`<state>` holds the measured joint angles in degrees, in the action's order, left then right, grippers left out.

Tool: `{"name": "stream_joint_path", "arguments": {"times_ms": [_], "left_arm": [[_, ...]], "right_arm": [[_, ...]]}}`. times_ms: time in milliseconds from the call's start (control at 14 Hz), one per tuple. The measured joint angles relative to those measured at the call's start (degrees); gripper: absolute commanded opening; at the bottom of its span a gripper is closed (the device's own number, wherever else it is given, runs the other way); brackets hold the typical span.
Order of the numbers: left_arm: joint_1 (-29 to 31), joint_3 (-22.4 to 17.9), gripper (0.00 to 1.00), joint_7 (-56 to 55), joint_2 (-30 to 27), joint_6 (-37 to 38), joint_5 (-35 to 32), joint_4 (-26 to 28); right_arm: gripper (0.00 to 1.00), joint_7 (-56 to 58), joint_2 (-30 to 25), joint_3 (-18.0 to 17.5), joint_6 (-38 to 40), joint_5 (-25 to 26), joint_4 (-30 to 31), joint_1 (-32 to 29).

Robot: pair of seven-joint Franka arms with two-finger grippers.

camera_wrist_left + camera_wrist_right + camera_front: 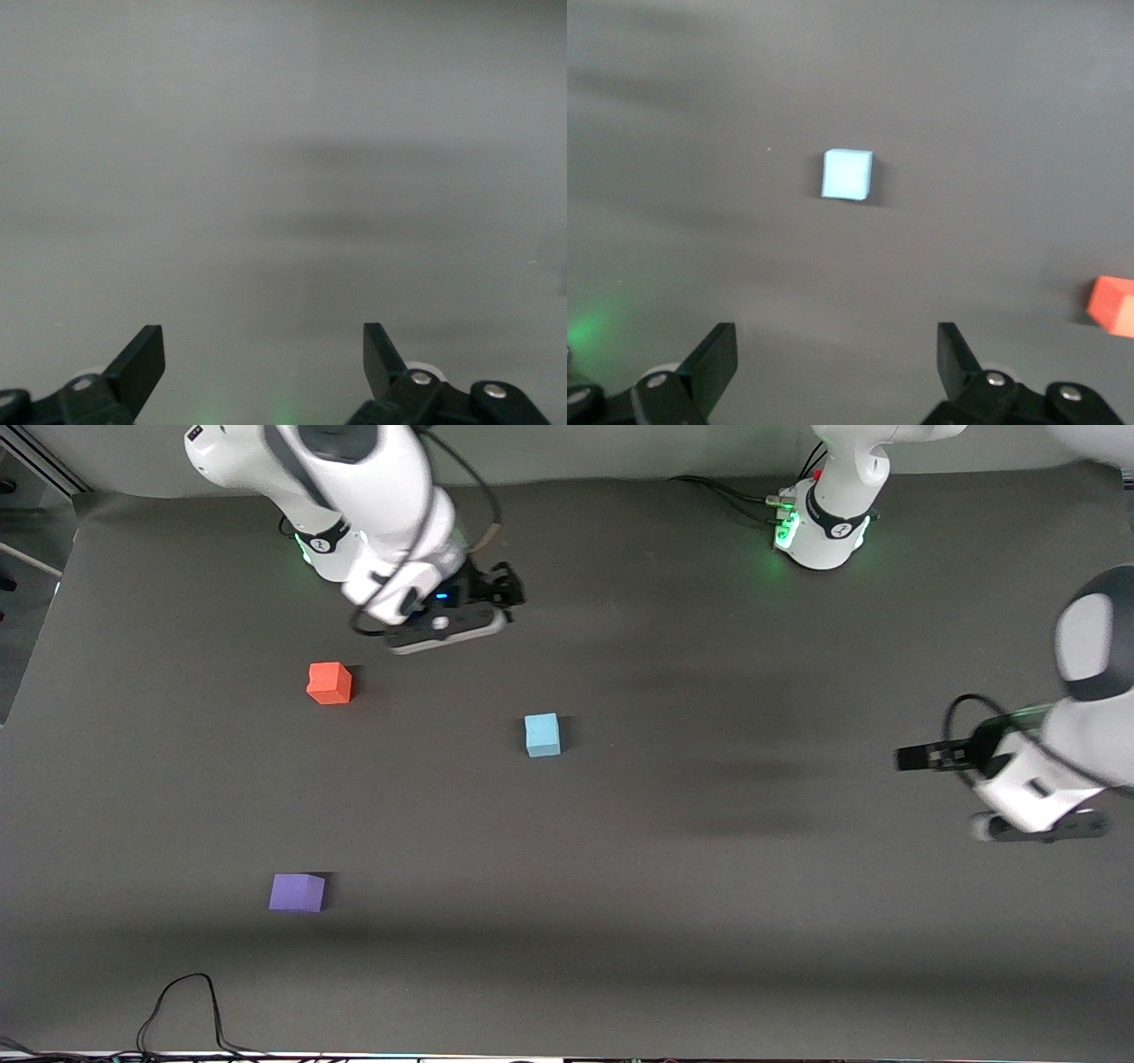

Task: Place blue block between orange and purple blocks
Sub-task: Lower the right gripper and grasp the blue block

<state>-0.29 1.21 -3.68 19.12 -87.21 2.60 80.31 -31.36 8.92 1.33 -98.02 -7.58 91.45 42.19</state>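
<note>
The light-blue block (pixel 542 734) sits on the dark mat near the table's middle. The orange block (pixel 330 683) lies toward the right arm's end, farther from the front camera. The purple block (pixel 298 892) lies nearer the front camera, at that same end. My right gripper (pixel 447 631) hangs open and empty over the mat, between the orange and blue blocks and closer to the bases. Its wrist view shows the open gripper (pixel 833 354), the blue block (pixel 847 173) and the orange block (pixel 1112 305). My left gripper (pixel 1041 828) moves open and empty at the left arm's end, seeing only bare mat (pixel 264 354).
A black cable (pixel 186 1005) loops on the mat at the edge nearest the front camera. Cables (pixel 735 500) run to the left arm's base. The mat (pixel 709 886) is bare between the blue block and the left gripper.
</note>
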Motion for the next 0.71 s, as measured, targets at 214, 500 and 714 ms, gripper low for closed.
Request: {"name": "stream_joint_path", "arguments": {"times_ms": [214,500,714], "left_arm": [[1.43,0.1,1.0,1.98,-4.87,-2.91,-2.77,5.63],[1.43,0.41,1.0,2.51,-10.93,-3.81,-3.66,10.98],[1.44,0.44,1.0,2.7,-15.51,-4.63,-3.71,14.97]], "right_arm": [[1.0,-1.76,2.73,0.02,-2.3,0.0,0.24,1.98],[1.0,-1.76,4.01,0.3,-11.23,0.2,6.14,1.99],[1.0,-1.76,7.16,0.41,-23.25,1.19,13.47,2.0]]}}
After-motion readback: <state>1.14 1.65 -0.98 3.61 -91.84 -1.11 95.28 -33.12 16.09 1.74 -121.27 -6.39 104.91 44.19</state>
